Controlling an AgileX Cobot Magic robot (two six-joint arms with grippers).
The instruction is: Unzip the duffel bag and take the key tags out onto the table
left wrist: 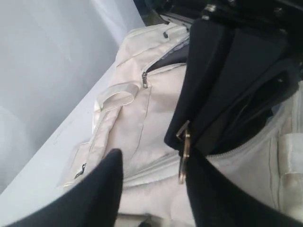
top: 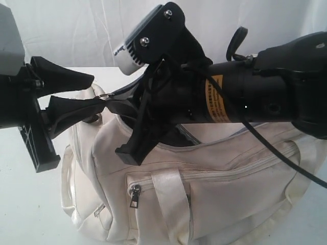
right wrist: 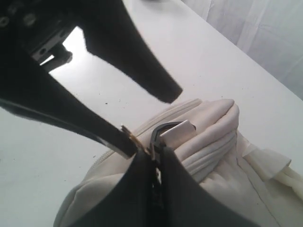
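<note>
Now your right gripper (top: 113, 100) pinches a metal key ring above the duffel bag's (top: 219, 173) end; your left gripper (top: 95, 91) is spread just beside it, with the table (top: 25, 204) beyond.

Exterior view: cream fabric duffel bag (top: 219, 199) is cut off by the lower frame edge. Its opening at centre is mostly hidden behind the black right arm (top: 265, 92), so the interior cannot be seen. Print on the arm's orange label (top: 216, 99) is too small to read. Grey-and-black left arm (top: 10, 46) is cropped at the left edge. Left wrist view: left fingers (left wrist: 102, 194) are blurred.

The duffel bag (top: 219, 189) is cream with grey zipper tape (top: 191, 138), the table (top: 25, 204) white, the right arm (top: 265, 92) black with a yellow label (top: 215, 99).
</note>
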